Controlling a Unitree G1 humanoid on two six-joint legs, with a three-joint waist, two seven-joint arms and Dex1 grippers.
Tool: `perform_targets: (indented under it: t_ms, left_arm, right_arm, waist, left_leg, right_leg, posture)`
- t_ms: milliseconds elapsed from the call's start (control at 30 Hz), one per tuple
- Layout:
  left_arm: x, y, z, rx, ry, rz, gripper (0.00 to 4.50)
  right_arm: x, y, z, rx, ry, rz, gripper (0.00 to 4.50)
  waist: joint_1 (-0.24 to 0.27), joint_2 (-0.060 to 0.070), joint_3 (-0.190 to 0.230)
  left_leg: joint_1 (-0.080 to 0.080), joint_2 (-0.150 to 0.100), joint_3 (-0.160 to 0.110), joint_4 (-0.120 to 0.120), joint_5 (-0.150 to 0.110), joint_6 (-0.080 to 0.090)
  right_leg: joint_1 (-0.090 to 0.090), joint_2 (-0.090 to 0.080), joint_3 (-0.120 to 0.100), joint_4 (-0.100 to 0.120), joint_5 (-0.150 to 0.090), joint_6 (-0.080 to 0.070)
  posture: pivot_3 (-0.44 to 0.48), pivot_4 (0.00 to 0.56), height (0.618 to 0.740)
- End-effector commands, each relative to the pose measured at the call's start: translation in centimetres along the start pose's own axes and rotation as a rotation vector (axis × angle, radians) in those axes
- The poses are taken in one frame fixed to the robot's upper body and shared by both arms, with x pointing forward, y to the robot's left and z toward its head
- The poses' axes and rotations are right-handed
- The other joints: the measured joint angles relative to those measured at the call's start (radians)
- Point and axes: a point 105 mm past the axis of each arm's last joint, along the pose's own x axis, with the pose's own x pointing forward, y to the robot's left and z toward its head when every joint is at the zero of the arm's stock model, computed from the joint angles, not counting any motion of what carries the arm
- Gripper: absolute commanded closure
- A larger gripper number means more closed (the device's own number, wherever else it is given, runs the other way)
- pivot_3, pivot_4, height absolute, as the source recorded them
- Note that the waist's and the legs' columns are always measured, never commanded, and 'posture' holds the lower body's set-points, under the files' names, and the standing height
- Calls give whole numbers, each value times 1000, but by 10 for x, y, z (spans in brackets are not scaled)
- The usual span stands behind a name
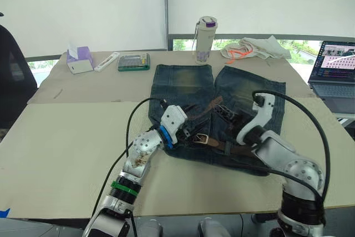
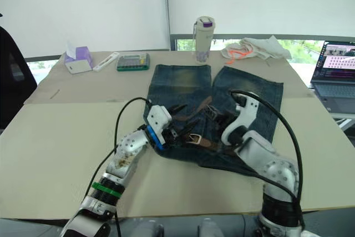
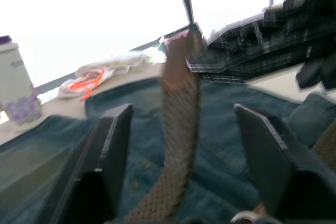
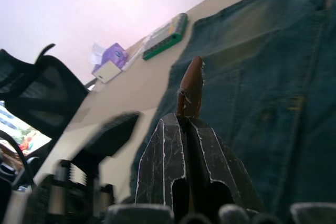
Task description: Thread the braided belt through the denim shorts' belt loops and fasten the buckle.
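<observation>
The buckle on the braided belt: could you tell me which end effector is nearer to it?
Left. The left end effector sits open just beside the buckle, on the robot's left. The right end effector is farther off on the other side, pinching the braided belt near its tip.

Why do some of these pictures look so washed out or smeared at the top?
Left wrist view: the bright window blows the upper half out to white, and the braided belt and the dark shape beyond it look motion-smeared. Right wrist view: the background wall glares pinkish-white. Left eye view: evenly lit, though the window strip behind the bottle is overexposed.
</observation>
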Motion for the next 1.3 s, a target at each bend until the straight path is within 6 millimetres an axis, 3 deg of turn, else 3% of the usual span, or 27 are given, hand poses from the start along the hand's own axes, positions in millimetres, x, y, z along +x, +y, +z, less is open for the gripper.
perform_targets:
  t_ms: [33, 167, 267, 367, 600, 700, 900, 1033, 1067, 1300]
  left_arm:
    - [-8, 11, 31, -65, -94, -52, 37]
    - [-19, 25, 41, -138, -107, -92, 37]
    - [-27, 36, 31, -185, -52, -87, 37]
    - [-29, 31, 13, -180, 26, -123, 37]
    - [-18, 31, -13, -164, 100, -130, 37]
    - [-9, 26, -22, -189, 106, -161, 821]
    - [1, 17, -28, -330, 59, -205, 2905]
    - [2, 6, -34, -329, 78, -265, 4288]
    - [1, 4, -38, -316, 97, -275, 4469]
    - [-2, -16, -64, -291, 189, -337, 4469]
  right_arm:
    - [-23, -5, 22, -38, -60, 4, 4500]
    - [-47, -35, 33, -72, -46, -105, 4500]
    - [-65, -55, 36, -106, -15, -180, 4500]
    - [-79, -72, 30, -165, 57, -252, 4500]
    - [-92, -74, 17, -207, 163, -231, 4500]
    - [-96, -73, 17, -220, 186, -211, 4500]
    - [-99, -74, 18, -229, 179, -218, 4500]
    - [-99, -74, 18, -226, 172, -223, 4500]
    - [-99, -74, 18, -224, 168, -223, 4500]
    - [-102, -73, 20, -226, 163, -229, 4500]
  waist:
    - [-1, 0, 0]
    - [-1, 0, 0]
    - [1, 0, 0]
    - [1, 1, 0]
    - [2, 0, 0]
    - [5, 0, 0]
    - [3, 0, 0]
    - [3, 0, 0]
    - [3, 0, 0]
    - [8, 0, 0]
  left_leg:
    - [0, 0, 0, 0, 0, 0]
    - [0, 0, 0, 0, 0, 0]
    - [0, 0, 1, 0, 0, 0]
    - [0, 0, 1, 0, 0, 1]
    - [0, 0, 2, 0, 0, 1]
    - [-1, 0, 2, 1, 0, 1]
    - [-1, -1, 2, 1, -1, 1]
    - [-1, 0, 2, 1, -1, 1]
    - [-1, 0, 2, 1, -1, 1]
    - [-1, -1, 2, 1, -1, 1]
  right_leg:
    - [0, 0, 0, 0, 0, 0]
    - [0, 1, 0, 0, 0, 0]
    - [1, 1, 0, -1, -1, 1]
    - [1, 1, 1, -1, -1, 1]
    - [1, 1, 1, -1, -1, 1]
    - [2, 1, 1, -2, -1, 1]
    - [2, 1, 1, -2, -1, 1]
    - [2, 1, 1, -2, -1, 1]
    - [2, 1, 1, -2, -1, 1]
    - [2, 0, 1, -2, -1, 2]
  posture:
    - [0, 150, 740]
    - [0, 150, 740]
    - [0, 150, 740]
    - [0, 150, 740]
    - [0, 150, 740]
    - [0, 150, 740]
    - [0, 150, 740]
    - [0, 150, 740]
    - [0, 150, 740]
    - [0, 150, 740]
